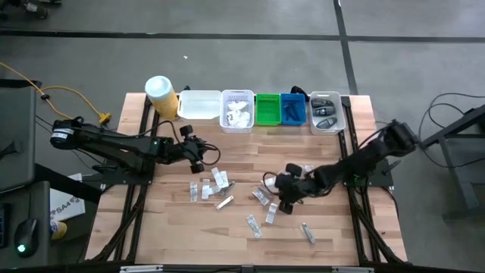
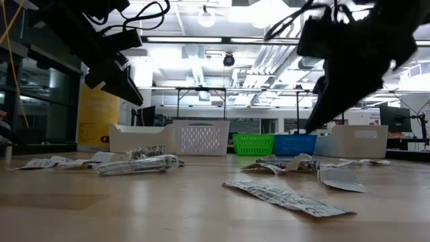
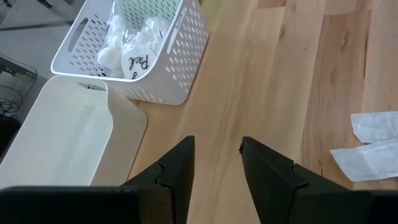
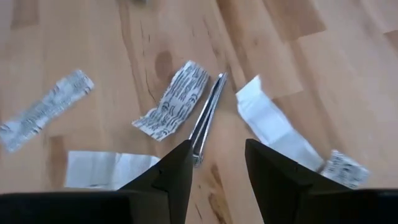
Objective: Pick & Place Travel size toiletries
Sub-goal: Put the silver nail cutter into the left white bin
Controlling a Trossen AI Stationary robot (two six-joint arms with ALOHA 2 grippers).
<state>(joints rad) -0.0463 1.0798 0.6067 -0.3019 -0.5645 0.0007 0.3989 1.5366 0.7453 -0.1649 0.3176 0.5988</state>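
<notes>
Currently both sets of jaws stand apart with nothing between them. The left gripper (image 1: 201, 152) hangs above bare wood, just short of the white perforated basket (image 3: 163, 59), which I take as landmark. That basket holds white pouches, one with handwriting on it. Touching its side is a plain white tray (image 3: 74, 134). Two pale sachets (image 3: 373, 146) lie on the desk (image 1: 303, 152) off to one side of this gripper.

The right gripper (image 1: 288, 199) sits well away from the basket, toward the desk's near edge, low over scattered toiletries. Ahead of its fingers (image 4: 180, 171): a printed sachet (image 4: 176, 99), a thin metallic stick (image 4: 208, 118) just beside it, a white sachet (image 4: 270, 124) past the stick, and another printed strip (image 4: 46, 109) farther off.

More packets (image 1: 216, 186) lie loose in the middle of the desk, between the two arms and nearer than the basket. Beyond the basket along the far edge: green bin (image 1: 267, 110), blue bin (image 1: 293, 108), white bin (image 1: 327, 112) with dark items. On the basket's other side, past the tray, a yellow canister (image 1: 161, 95).
</notes>
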